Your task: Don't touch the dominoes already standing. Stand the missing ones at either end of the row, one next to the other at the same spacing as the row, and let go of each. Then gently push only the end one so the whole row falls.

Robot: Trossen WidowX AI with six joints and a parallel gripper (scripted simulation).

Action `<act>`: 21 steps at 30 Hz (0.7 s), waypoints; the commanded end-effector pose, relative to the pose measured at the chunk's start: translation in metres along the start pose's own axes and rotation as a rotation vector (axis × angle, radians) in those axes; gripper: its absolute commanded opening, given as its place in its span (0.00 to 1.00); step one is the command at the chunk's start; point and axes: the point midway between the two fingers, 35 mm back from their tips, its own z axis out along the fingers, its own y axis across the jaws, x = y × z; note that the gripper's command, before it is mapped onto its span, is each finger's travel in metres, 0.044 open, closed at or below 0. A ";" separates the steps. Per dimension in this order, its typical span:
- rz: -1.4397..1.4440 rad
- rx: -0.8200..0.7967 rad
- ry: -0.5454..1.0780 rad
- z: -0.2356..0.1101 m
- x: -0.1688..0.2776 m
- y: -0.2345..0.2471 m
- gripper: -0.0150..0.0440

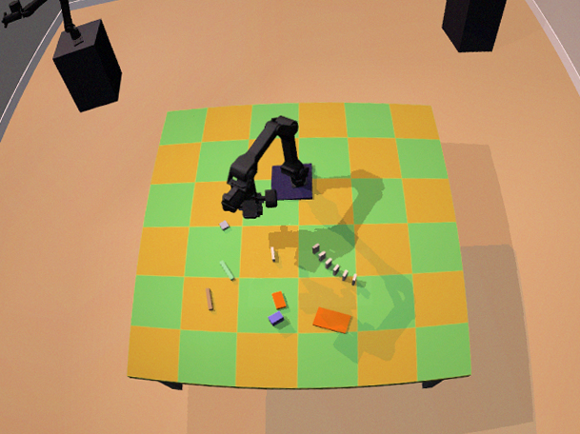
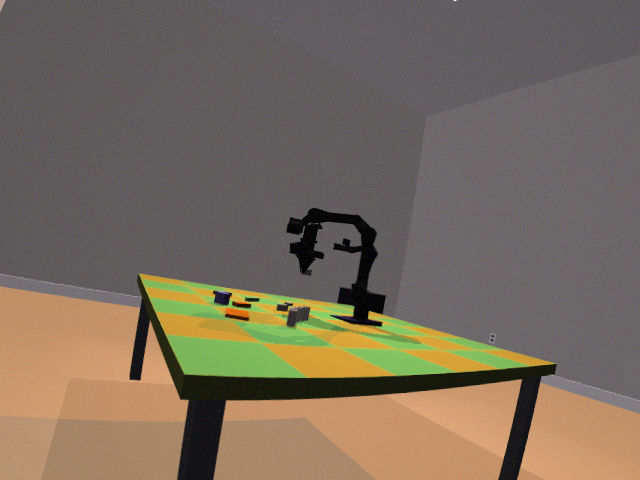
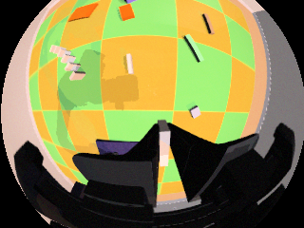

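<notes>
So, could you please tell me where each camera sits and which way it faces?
Top: high overhead, looking down on the checkered table; the whole arm shows.
Exterior: low beside the table, looking across it; the arm and its raised gripper show.
Wrist: looks down past the gripper; its fingers pinch a domino.
All share the domino row.

Checkered table [image 1: 201,359] carries domino row [image 1: 335,268], lone domino [image 1: 272,254] (lying apart), orange slab [image 1: 332,319].
</notes>
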 end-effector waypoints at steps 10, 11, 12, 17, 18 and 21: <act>0.023 -0.043 -0.109 0.015 -0.002 -0.005 0.30; 0.034 -0.049 -0.130 0.017 -0.004 -0.006 0.30; 0.044 -0.054 -0.151 0.019 -0.005 -0.007 0.30; 0.092 -0.076 -0.258 0.027 -0.011 -0.012 0.30; 0.100 -0.080 -0.279 0.028 -0.012 -0.013 0.30; 0.124 -0.090 -0.343 0.032 -0.015 -0.017 0.30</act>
